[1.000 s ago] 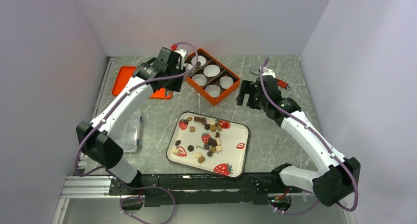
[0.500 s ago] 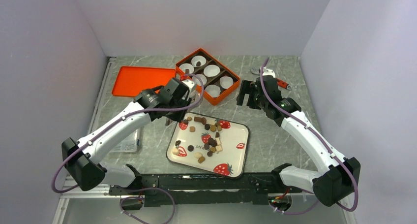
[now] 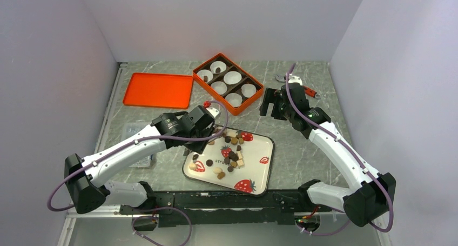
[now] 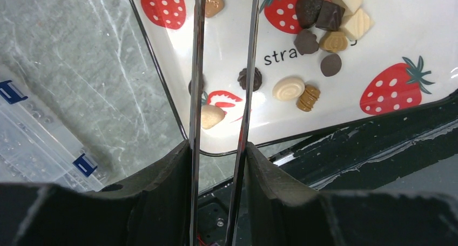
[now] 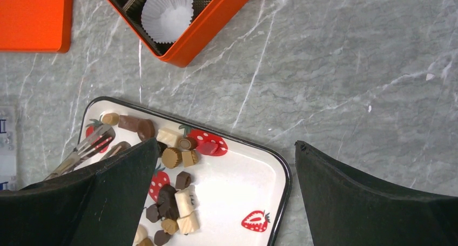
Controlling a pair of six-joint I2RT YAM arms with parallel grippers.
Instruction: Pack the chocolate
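Observation:
Many small dark, light brown and cream chocolates (image 3: 233, 155) lie on a white strawberry-print tray (image 3: 264, 170). My left gripper (image 3: 208, 128) is shut on metal tongs (image 4: 221, 67) and hovers over the tray's left end. The two tong blades stand apart over loose chocolates (image 4: 318, 24), and their tips are out of the left wrist view. My left gripper (image 4: 219, 146) shows at the bottom of that view. My right gripper (image 3: 270, 106) is open and empty above the table, beyond the tray's far right corner. It (image 5: 227, 143) looks down on the chocolates (image 5: 173, 203).
An orange box (image 3: 228, 84) with white paper cups (image 5: 166, 13) stands at the back, two cups each holding a dark piece. Its orange lid (image 3: 158, 90) lies to the left. A clear plastic case (image 4: 32, 143) lies left of the tray. A red-handled tool (image 3: 302, 86) lies back right.
My left arm swung from over the orange box down to the tray's left end, carrying the tongs. The right arm has not moved.

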